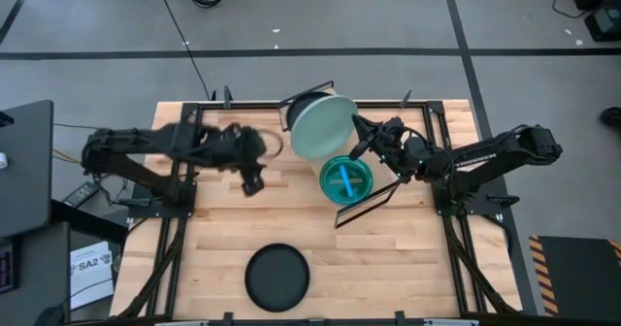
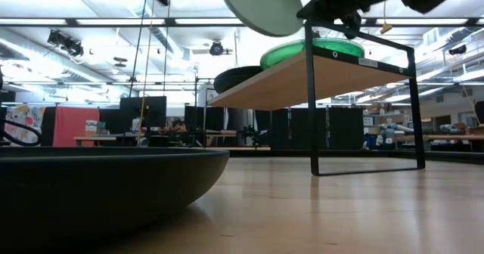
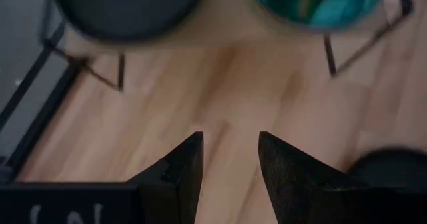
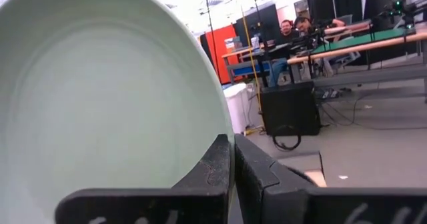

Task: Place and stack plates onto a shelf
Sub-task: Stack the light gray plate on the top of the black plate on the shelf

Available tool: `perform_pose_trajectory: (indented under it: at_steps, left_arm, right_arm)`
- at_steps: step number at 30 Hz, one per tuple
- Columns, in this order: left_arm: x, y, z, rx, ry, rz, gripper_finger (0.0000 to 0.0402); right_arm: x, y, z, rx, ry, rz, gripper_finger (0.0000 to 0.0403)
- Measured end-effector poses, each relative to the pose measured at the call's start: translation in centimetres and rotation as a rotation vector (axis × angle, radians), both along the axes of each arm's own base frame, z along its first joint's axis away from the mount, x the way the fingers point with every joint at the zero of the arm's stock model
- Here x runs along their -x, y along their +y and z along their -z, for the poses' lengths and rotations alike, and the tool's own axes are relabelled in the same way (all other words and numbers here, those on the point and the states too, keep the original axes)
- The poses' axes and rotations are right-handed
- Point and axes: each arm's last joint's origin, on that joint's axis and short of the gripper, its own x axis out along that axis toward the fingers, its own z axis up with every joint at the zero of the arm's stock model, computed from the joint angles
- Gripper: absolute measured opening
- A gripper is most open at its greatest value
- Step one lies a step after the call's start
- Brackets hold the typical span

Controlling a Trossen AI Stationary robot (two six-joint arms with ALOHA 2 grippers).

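Right gripper pinches the pale plate by its 3 o'clock rim (tilted, above the shelf); left gripper gapes, empty.

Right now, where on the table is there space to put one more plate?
The bare slats between the black plate at the near edge and the shelf are free. The shelf is crowded: the teal plate sits there, and the right gripper holds the pale green plate above it.
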Motion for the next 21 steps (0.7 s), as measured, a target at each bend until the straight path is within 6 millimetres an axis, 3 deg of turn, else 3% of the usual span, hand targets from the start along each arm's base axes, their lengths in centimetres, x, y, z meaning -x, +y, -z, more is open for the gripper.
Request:
perform_pose_trajectory:
  at_steps: [12, 17, 21]
  left_arm:
    - [2.3, -5.3, 9.0, 0.064, -0.06, 0.092, 0.0151]
    - [2.2, -6.6, 12.8, 0.089, -0.12, 0.138, 0.0151]
    - [2.0, -7.1, 15.0, 0.118, -0.216, 0.159, 0.0151]
  right_arm:
    - [-1.9, -2.5, -5.8, -0.05, 0.204, -0.002, 0.0013]
    - [-1.5, -4.6, -8.7, -0.119, 0.246, -0.036, 0.0013]
    - [-0.9, -6.4, -9.9, -0.166, 0.237, -0.056, 0.0013]
